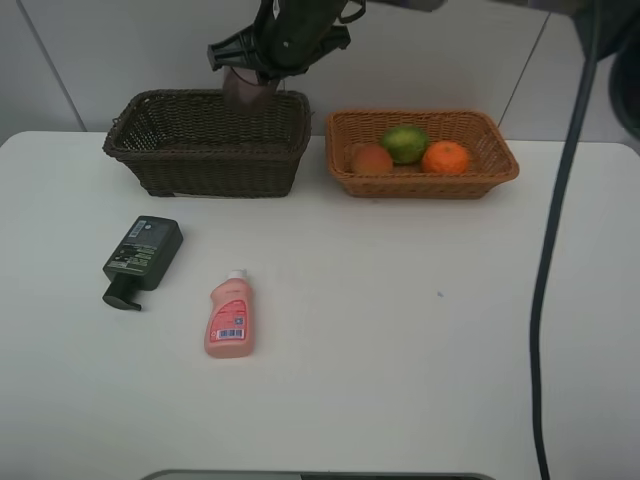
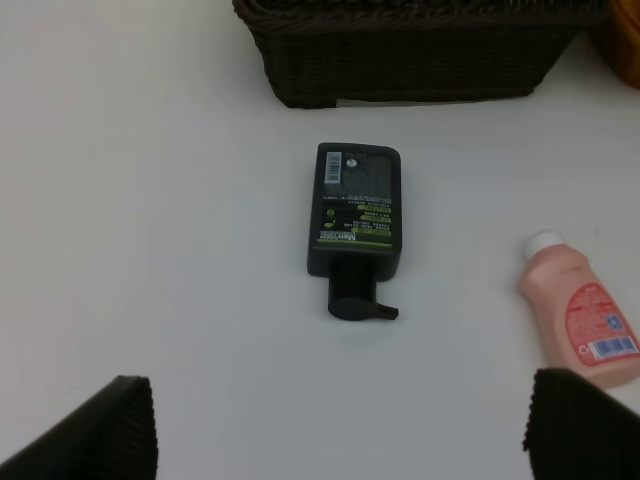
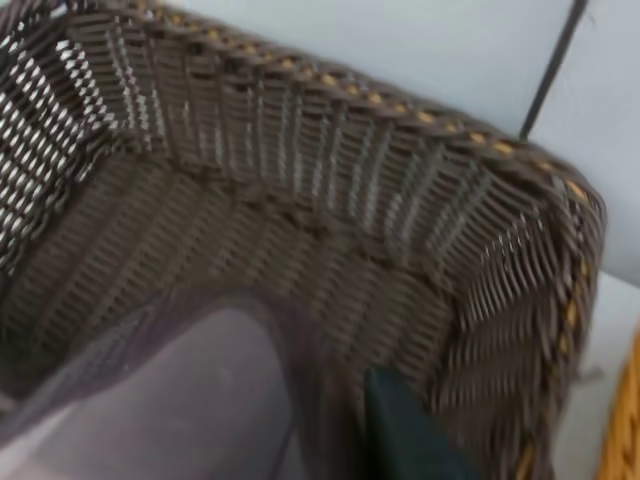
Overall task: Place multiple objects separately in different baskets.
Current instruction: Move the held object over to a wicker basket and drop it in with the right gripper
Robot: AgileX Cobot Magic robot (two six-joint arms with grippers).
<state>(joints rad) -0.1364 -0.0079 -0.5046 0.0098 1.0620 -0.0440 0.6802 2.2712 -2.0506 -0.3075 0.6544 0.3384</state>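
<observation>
Right arm: comes in at the upper right corner and crosses to the left half of the overhead view, with its wrist pointing down over the dark basket (image 1: 210,165).
Right gripper (image 1: 262,62): pressed together on the tumbler (image 1: 250,88). The wrist view shows one dark finger (image 3: 400,430) against the tumbler's wall.
Tumbler: held over the dark basket's far right corner, with its lower end at about rim level. The wrist view shows it above the woven floor, but I cannot tell whether it touches.
Left arm: out of the overhead view. Its wrist camera looks down and forward across the table toward the dark basket.
Left gripper (image 2: 340,435): spread wide and holding nothing, with one ribbed fingertip (image 2: 100,430) at each lower corner of the wrist view.
Pump bottle (image 1: 145,255): lies flat on the table in front of the dark basket, with its pump head toward the near edge. It is ahead of the left gripper and apart from it.
Pink bottle (image 1: 230,315): lies flat near the pump bottle on its right, with its white cap toward the baskets.
Tan basket (image 1: 420,185): stands just to the right of the dark basket and holds all three fruits.
Peach (image 1: 371,158): at the left of the tan basket.
Lime (image 1: 405,142): in the middle, toward the back.
Orange (image 1: 445,157): at the right, beside the lime.
Cable (image 1: 545,270): a dark line hanging down the right side of the overhead view.
</observation>
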